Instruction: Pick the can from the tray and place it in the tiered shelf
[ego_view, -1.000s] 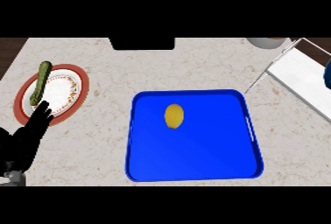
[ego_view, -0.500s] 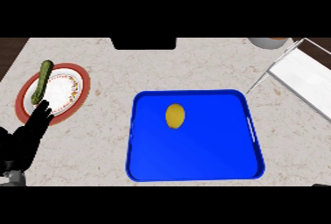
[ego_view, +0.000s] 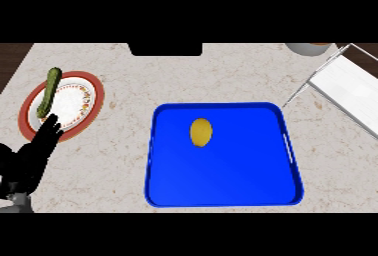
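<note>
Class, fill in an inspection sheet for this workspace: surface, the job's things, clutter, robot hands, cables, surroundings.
Surface: speckled beige counter.
Job's things: blue tray at centre holds one yellow oval object; no can seen. White tiered shelf at right edge, nothing seen on it.
Clutter: red-rimmed plate at left with a green cucumber on its left rim; grey bowl at top right, cut off.
Robot hands: left robot hand open at left edge, fingertips at the plate's rim; right robot hand not in view.
Cables: nothing seen.
Surroundings: dark block at the counter's far edge.
</note>
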